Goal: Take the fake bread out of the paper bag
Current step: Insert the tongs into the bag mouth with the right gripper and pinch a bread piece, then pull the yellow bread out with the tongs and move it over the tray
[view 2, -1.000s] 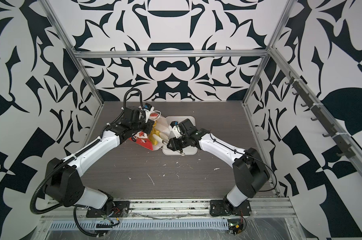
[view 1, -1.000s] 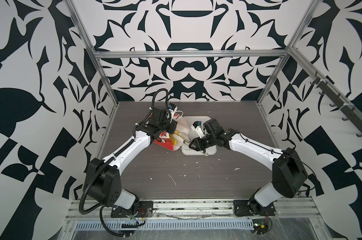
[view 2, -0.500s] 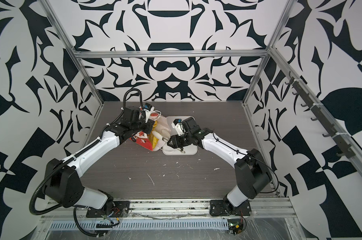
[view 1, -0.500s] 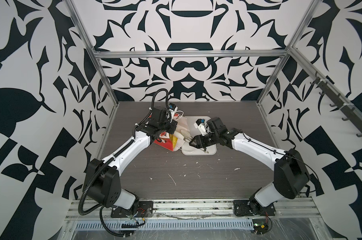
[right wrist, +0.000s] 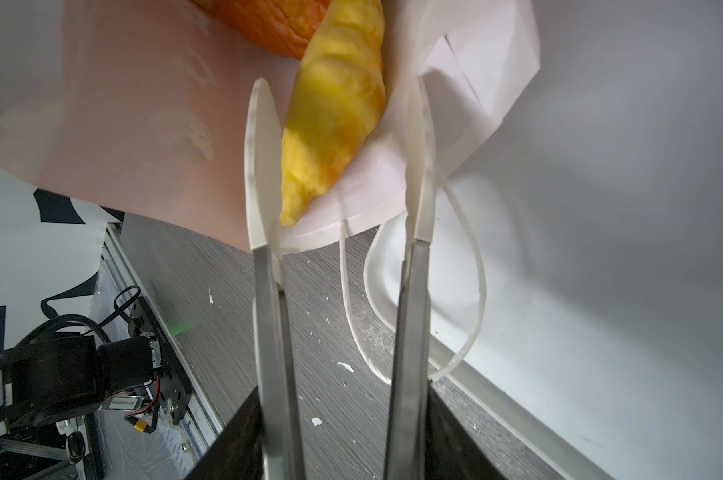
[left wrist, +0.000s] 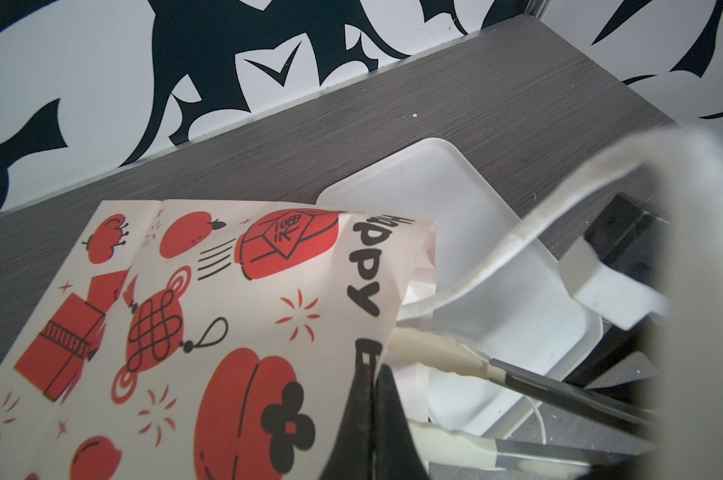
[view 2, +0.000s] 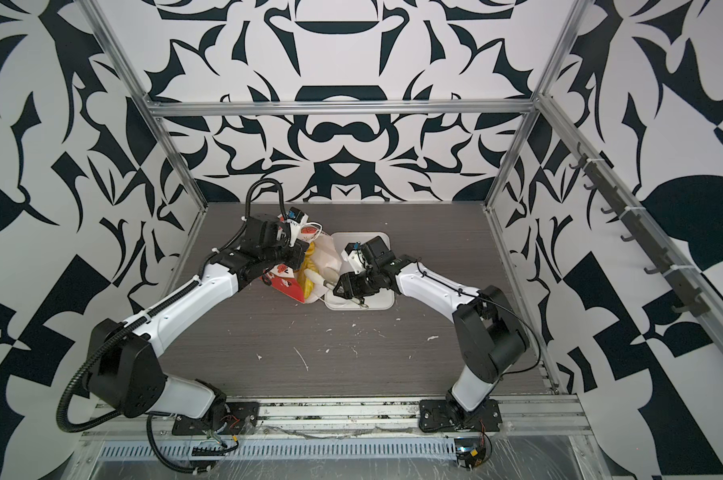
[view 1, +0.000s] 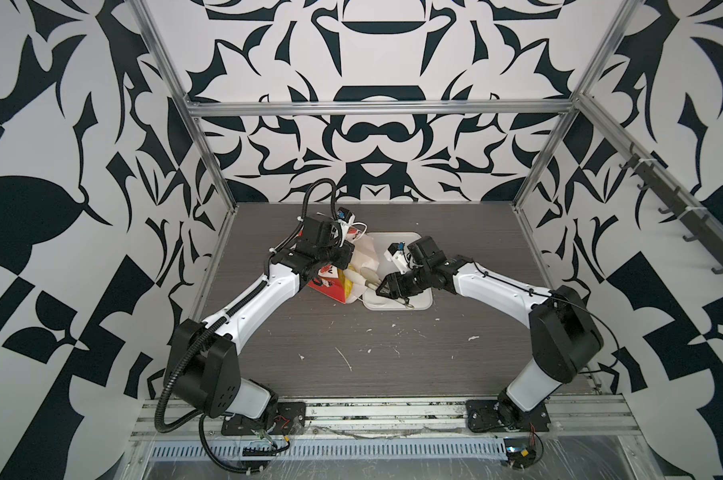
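Observation:
The paper bag [view 1: 329, 286] [view 2: 285, 285] lies tipped on the table, its mouth toward the white tray. My left gripper [left wrist: 374, 370] [view 1: 347, 259] is shut on the edge of the bag's printed wall [left wrist: 226, 311]. My right gripper [right wrist: 343, 390] [view 1: 386, 286] holds metal tongs [right wrist: 409, 311] with white tips. The tips reach into the bag's mouth on either side of a yellow croissant [right wrist: 334, 124], part of the fake bread. One tip [right wrist: 264, 158] touches it. An orange piece [right wrist: 268, 20] lies deeper inside. Yellow bread [view 1: 345, 282] [view 2: 307, 278] shows in both top views.
The white tray [view 1: 418, 302] [view 2: 382, 302] [left wrist: 455, 199] sits right beside the bag's mouth, under my right gripper. The bag's white cord handle [right wrist: 472, 266] hangs behind one tong arm. White crumbs dot the dark table [view 1: 351, 353] in front. Patterned walls close in three sides.
The tongs' arms have spread a little wider at the bag's mouth and my right wrist has shifted slightly. The left arm has stayed in place with the bag's edge in its grip.

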You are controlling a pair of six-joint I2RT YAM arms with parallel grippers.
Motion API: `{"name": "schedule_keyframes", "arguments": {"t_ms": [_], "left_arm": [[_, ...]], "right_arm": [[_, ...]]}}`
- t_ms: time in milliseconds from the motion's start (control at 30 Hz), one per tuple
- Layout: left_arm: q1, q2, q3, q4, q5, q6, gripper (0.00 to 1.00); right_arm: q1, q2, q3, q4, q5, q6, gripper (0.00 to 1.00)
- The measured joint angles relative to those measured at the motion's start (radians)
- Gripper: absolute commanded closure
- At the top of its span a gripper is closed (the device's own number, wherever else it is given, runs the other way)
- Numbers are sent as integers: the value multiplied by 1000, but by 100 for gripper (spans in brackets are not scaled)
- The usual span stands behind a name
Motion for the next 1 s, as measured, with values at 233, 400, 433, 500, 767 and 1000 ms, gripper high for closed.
{"name": "schedule_keyframes", "arguments": {"t_ms": [233, 400, 433, 500, 767, 1000], "left_arm": [[0, 0, 0, 0, 3, 0, 100], [0, 0, 0, 0, 5, 0, 100], [0, 0, 0, 0, 5, 0, 100], [0, 0, 0, 0, 5, 0, 100], [-2, 0, 0, 5, 5, -2, 100], [-3, 0, 0, 24, -14, -14, 100]], "right_arm": [[0, 59, 39, 2, -34, 13, 45], [0, 105, 74, 9, -65, 21, 51], [0, 112, 77, 10, -71, 21, 52], [0, 116, 77, 9, -79, 23, 58], [0, 71, 63, -3, -55, 11, 75], [-26, -153, -23, -64, -5, -13, 76]]}}
